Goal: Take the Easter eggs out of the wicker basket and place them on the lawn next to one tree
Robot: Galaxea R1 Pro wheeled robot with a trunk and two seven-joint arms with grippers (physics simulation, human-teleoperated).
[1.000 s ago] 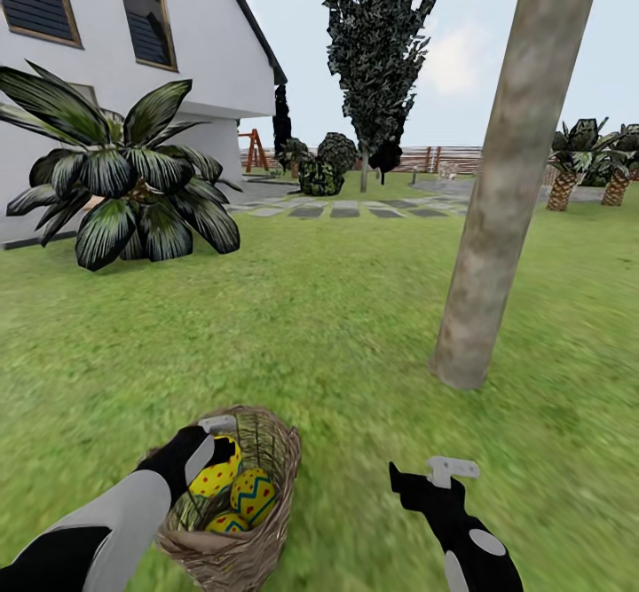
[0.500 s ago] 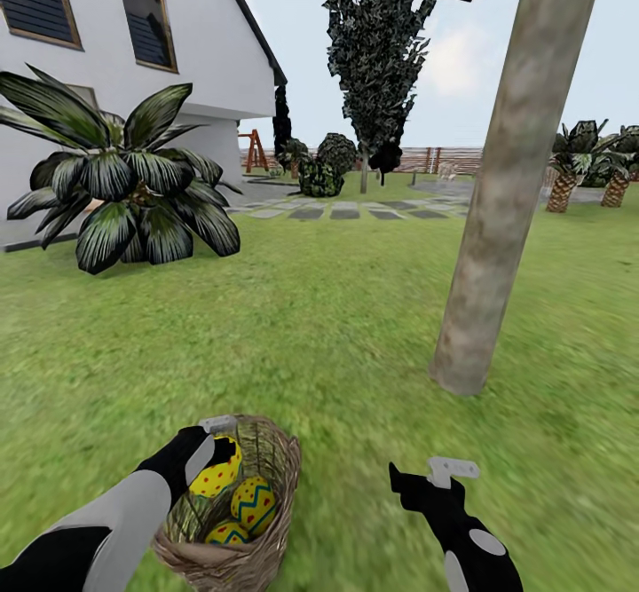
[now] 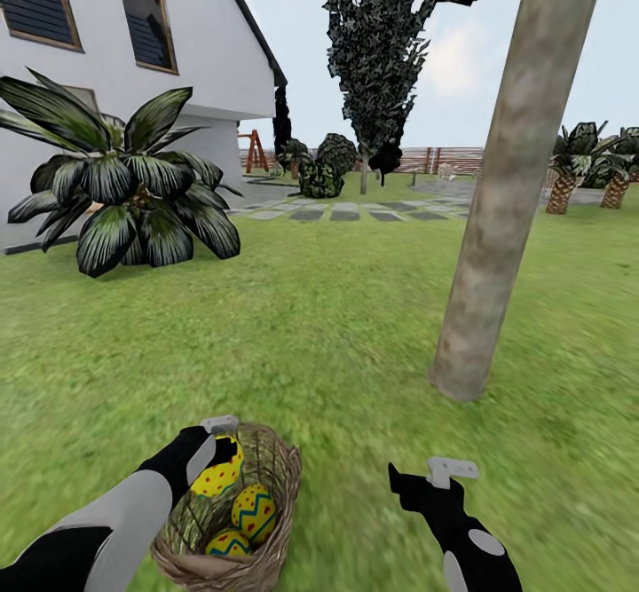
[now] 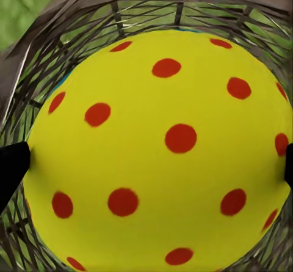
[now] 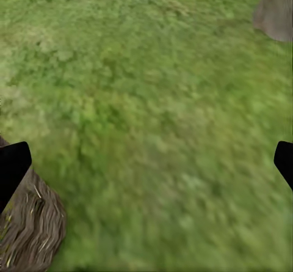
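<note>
Left gripper (image 3: 213,444): it reaches into the far-left side of the wicker basket (image 3: 275,530). In the left wrist view its dark fingertips (image 4: 11,165) sit at opposite flanks of the uppermost egg (image 4: 160,153). The jaws appear open around that egg, and actual contact at the pads is hard to confirm.

Uppermost egg (image 3: 218,470): it is yellow with red dots and rides higher than the other two, with the basket's weave showing behind it.

Remaining eggs: one zigzag-banded egg (image 3: 254,510) lies in the middle of the bowl. Another (image 3: 228,542) lies lower, toward the near rim. All three eggs are inside the basket.

Basket position: it rests on the lawn (image 3: 319,326), close in front of the robot on its left side.

Right gripper (image 3: 444,469): it hangs over bare grass, well apart from the basket. Its jaws are spread wide and hold nothing. In the right wrist view the basket edge (image 5: 27,232) is at one corner and the trunk base (image 5: 276,10) at the opposite one.

Tree (image 3: 497,201): the bare trunk rises ahead and to the right, and its foot (image 3: 461,377) meets the grass beyond the right gripper.

Deciding relation: the drop spot lies forward and right of the uppermost egg. The left arm would likely have to carry the egg across the robot's front, past the right gripper. The right arm is nearer the trunk, the left nearer the eggs.
</note>
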